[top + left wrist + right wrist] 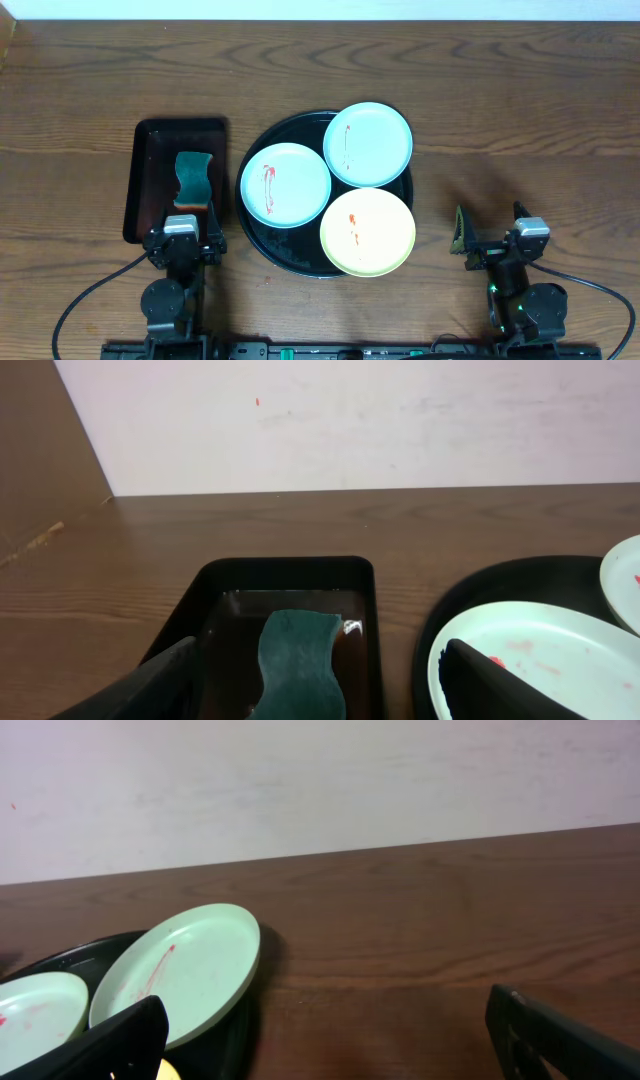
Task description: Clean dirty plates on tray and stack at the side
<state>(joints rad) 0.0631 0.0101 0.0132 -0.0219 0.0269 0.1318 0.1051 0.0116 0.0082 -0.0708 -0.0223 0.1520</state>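
Observation:
The round black tray (pixel 256 238) holds three plates. A pale blue plate (pixel 285 185) with a red smear lies on its left. A mint plate (pixel 368 144) with a faint streak lies at the back right. A pale yellow plate (pixel 367 231) with an orange smear lies at the front right. My left gripper (pixel 184 222) is open and empty at the near end of a green sponge (pixel 192 180); the left wrist view shows the sponge (pixel 298 660) between the fingers (pixel 318 650). My right gripper (pixel 490 226) is open and empty, right of the tray; its fingers (pixel 325 1020) frame bare table.
The sponge lies in a smaller rectangular dark tray (pixel 145 180) holding brownish liquid, left of the round tray. A small red spot (pixel 267 281) marks the table near the front. Bare wood lies to the right of the round tray and along the back.

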